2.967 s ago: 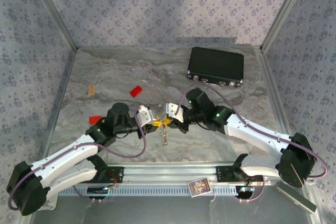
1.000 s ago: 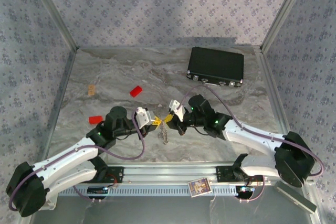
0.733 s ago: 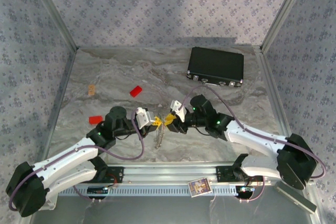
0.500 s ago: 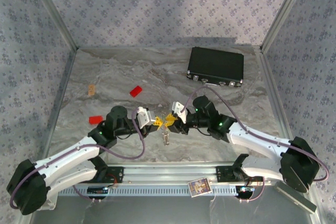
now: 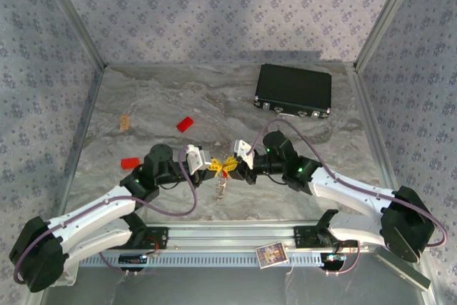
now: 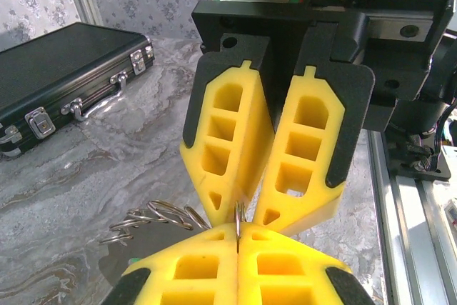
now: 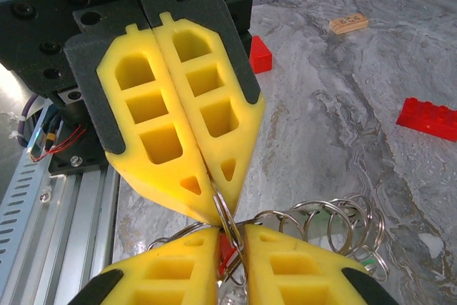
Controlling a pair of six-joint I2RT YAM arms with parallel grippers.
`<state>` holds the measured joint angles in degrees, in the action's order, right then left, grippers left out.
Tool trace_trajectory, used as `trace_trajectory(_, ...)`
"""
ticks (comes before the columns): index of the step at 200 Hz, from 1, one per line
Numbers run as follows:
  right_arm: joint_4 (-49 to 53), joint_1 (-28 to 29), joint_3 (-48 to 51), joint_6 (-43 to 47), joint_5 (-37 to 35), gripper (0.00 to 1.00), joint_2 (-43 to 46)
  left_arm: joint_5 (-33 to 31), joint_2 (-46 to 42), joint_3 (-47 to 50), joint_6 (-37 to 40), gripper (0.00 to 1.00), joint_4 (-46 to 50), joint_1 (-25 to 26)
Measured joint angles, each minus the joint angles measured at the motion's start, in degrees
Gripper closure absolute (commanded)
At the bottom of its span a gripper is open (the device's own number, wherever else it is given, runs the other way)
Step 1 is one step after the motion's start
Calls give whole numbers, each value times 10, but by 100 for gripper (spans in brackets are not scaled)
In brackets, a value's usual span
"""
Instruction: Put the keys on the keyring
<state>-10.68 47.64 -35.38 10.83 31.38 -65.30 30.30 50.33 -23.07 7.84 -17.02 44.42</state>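
- Two grippers meet tip to tip at lower centre of the top view: left gripper point(image 5: 213, 168) and right gripper point(image 5: 230, 166), lifted off the table point(image 5: 143, 105).
- The keyring point(image 7: 223, 208) sits between the two sets of tips. Its loose silvery loops point(image 7: 335, 223) fan to one side, and a short chain point(image 5: 223, 187) hangs below.
- Left gripper: pads fully together, nipping the ring's thin wire edge-on.
- Right gripper: pads still a little apart, closing. A sliver of the red key point(image 7: 225, 249) shows in the slit, but it is not clamped on that yet. I can't tell whether the ring wire lies there too.
- A green speck point(image 7: 364, 253) under the loops is likely the green key, but it is too small for me to be sure.
- Handling: everything is very light. The ring is stiff, springy wire, smooth and prone to twist or slip out of foam pads. Best held across the wire close to the split. The key is best taken by its plastic head, blade free.
- Two red blocks point(image 5: 185, 123) and a black case point(image 5: 293, 89) lie well apart.
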Motion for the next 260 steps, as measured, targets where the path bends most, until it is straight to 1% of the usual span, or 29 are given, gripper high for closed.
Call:
trace_trajectory(24, -1, 0, 0, 2, 2, 88, 1, 2, 0, 0, 0, 100, 0, 0)
trace_trajectory(40, -1, 0, 0, 5, 4, 93, 1, 2, 0, 0, 0, 100, 1, 0)
trace_trajectory(54, -1, 0, 0, 7, 5, 100, 1, 2, 0, 0, 0, 100, 1, -1)
trace_trajectory(58, -1, 0, 0, 5, 5, 100, 1, 2, 0, 0, 0, 100, 1, 0)
trace_trajectory(67, 0, 0, 0, 9, 6, 100, 1, 1, 0, 0, 0, 94, 2, 0)
trace_trajectory(81, 4, 0, 0, 13, 6, 100, 2, 1, 0, 0, 2, 89, 5, 0)
trace_trajectory(102, 32, 2, -5, 29, 10, 100, 3, 0, 0, 0, 8, 88, 14, 0)
trace_trajectory(127, 96, 3, -30, 60, 10, 100, 3, -1, 0, -6, 25, 88, 45, 0)
trace_trajectory(159, 187, 4, -82, 108, 7, 100, -1, 0, 5, -33, 45, 85, 80, 3)
trace_trajectory(200, 276, 15, -146, 162, -7, 100, -35, 6, 17, -42, 57, 82, 97, 3)
trace_trajectory(211, 292, 17, -156, 173, -9, 100, -42, 8, 19, -42, 59, 83, 101, 3)
trace_trajectory(220, 301, 18, -162, 180, -10, 100, -45, 12, 20, -42, 61, 85, 104, 3)
trace_trajectory(247, 313, 20, -169, 192, -17, 100, -49, 26, 20, -43, 67, 100, 113, 3)
trace_trajectory(260, 313, 20, -169, 192, -21, 100, -48, 29, 20, -43, 67, 100, 115, 3)
